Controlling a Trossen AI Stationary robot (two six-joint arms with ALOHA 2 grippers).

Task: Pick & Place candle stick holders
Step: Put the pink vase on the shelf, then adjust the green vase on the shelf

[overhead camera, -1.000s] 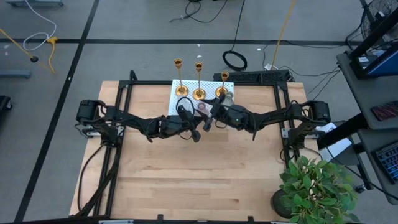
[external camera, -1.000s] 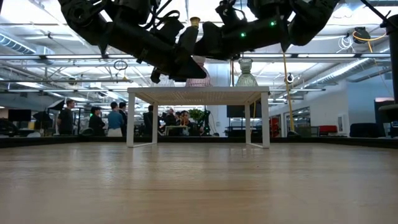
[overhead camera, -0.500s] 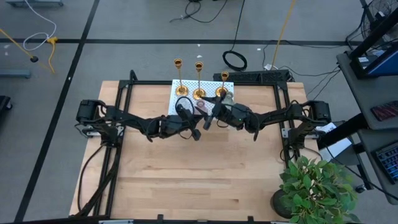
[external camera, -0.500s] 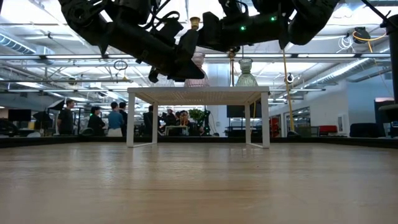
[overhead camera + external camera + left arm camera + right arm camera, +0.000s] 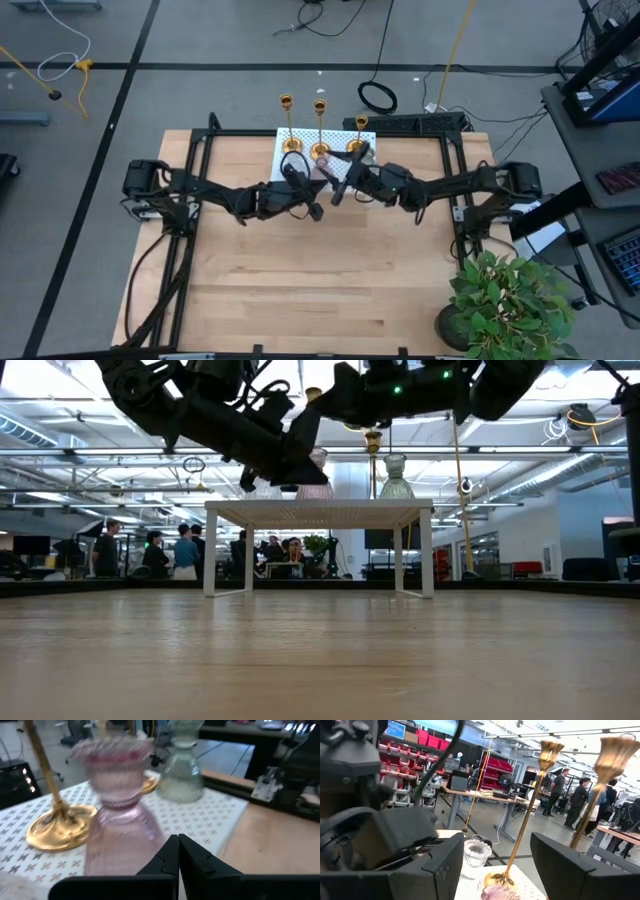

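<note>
We see the three candle stick holders [image 5: 320,128] standing upright in a row along the far edge of a white perforated stand [image 5: 295,165] at the far middle of the table [image 5: 300,270], each on its round gold base. Three other pieces stand on it: a pink ribbed glass holder [image 5: 120,815], a clear glass one [image 5: 181,770] and a greenish glass one farther back.

Both arms meet over this stand. The left gripper [image 5: 312,205] hangs just in front of the pink glass holder; in its wrist view we see its jaws closed together with nothing between them, the tips close to the pink glass but not around it. A gold base [image 5: 60,822] sits just beside the pink piece there.

The right gripper [image 5: 345,180] is where we find the change. A second ago it sat lower at about the same place, by the pink glass; now it has risen almost straight up, and in the low view its dark body has risen so that the greenish glass holder [image 5: 396,478] and a gold stem [image 5: 372,452] show below it. Its jaws stand partly open, holding nothing, and its wrist view looks between them at two gold stems [image 5: 530,810] with their cup tops

The left arm has barely shifted over the same second
</note>
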